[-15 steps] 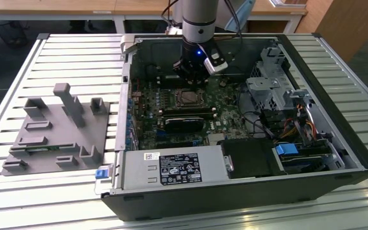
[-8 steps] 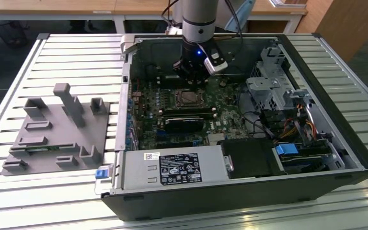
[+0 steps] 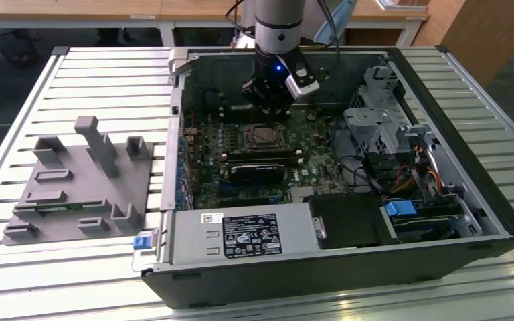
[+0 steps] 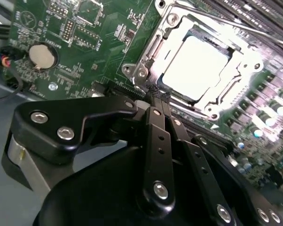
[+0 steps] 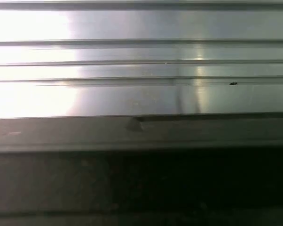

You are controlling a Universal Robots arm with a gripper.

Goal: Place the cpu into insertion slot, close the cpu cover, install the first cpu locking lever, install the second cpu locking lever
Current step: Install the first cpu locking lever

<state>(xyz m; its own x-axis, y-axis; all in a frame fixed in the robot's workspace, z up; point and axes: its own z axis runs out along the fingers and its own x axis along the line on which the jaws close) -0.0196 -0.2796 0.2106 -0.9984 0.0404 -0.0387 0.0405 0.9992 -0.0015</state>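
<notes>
Cpu (image 4: pixel 198 66) sits in insertion slot (image 4: pixel 146 61), cpu cover (image 4: pixel 247 70) down over it. Gripper (image 4: pixel 156 96) narrow, fingers pinched together, nothing held, at slot's edge. Prob lever step; needs fine hooking.

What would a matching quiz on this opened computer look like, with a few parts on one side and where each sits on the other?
Things:
1. black robot gripper
2. square silver-topped cpu
3. grey plastic fixture block
4. round silver coin battery

Places:
A. on the slatted table outside the case, at the exterior view's left
B. seated in the socket, framed by the silver metal cpu cover
C. on the green circuit board, apart from the socket
D. fingertips together at the socket's edge

Pairs: 1-D, 2-B, 3-A, 4-C
</notes>
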